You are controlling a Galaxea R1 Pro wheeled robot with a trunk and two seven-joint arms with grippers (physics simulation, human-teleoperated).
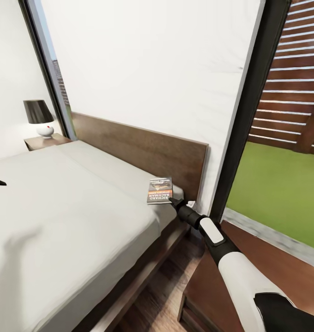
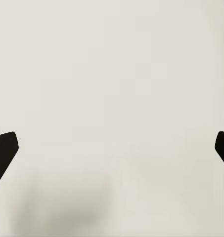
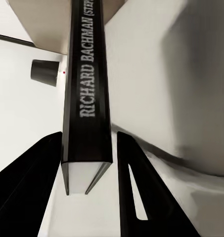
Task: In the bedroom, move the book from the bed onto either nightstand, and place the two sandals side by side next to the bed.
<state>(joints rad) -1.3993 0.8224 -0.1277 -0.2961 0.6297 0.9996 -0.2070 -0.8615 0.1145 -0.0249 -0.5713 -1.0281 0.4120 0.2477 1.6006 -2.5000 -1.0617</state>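
The right claw pinches the book by its end, mid-frame; the nightstand sits lower right.

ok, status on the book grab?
Right gripper jaws clamped on the book, at the bed corner by the headboard. Left gripper open over mattress. Nothing blocking.

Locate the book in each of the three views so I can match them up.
Head view: the book sits at the right gripper, above the bed's near corner by the headboard.
Left wrist view: the book is not in it; pale surface with the left gripper's fingertips.
Right wrist view: its spine stands between the fingers.
Shared landmark: the black lamp.
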